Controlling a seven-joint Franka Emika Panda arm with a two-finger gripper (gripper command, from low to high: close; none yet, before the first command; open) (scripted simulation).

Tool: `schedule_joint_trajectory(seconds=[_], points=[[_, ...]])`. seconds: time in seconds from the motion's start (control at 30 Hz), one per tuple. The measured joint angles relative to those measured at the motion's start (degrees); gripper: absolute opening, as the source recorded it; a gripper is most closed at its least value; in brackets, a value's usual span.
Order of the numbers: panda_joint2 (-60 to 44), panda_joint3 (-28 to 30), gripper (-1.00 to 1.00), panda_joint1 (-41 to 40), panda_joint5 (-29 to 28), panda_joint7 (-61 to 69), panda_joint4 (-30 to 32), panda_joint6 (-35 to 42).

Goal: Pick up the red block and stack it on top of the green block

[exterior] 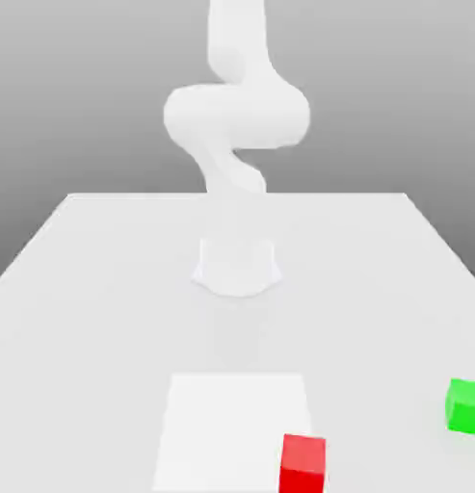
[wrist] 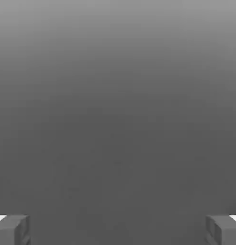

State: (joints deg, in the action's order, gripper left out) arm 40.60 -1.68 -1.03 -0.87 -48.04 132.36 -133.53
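Red block (exterior: 303, 466) down on the table (exterior: 106, 327), and the claw (wrist: 118, 230) is spread wide! Outward now: the white arm (exterior: 237, 116) rises behind, a pale square (exterior: 231, 428) lies beside the red block, and the green block (exterior: 466, 406) (bright thing!) sits at the exterior view's right edge.

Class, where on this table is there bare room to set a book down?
Bare patches: between the robot's base and the white square; between that square and the green block. Crowded: where the red block meets the square.
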Motion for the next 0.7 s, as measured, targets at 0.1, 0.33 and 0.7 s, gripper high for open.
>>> schedule_joint_trajectory(seconds=[0.1,0.33,0.7], points=[[-6.6,-2.0,0.0,-1.2,-1.2,-2.8,0.7,-2.2],[-21.2,-5.7,0.0,-2.9,-4.2,-9.4,2.3,-7.1],[-43.9,-8.0,0.0,-2.3,-6.8,-18.2,4.8,-14.8]])
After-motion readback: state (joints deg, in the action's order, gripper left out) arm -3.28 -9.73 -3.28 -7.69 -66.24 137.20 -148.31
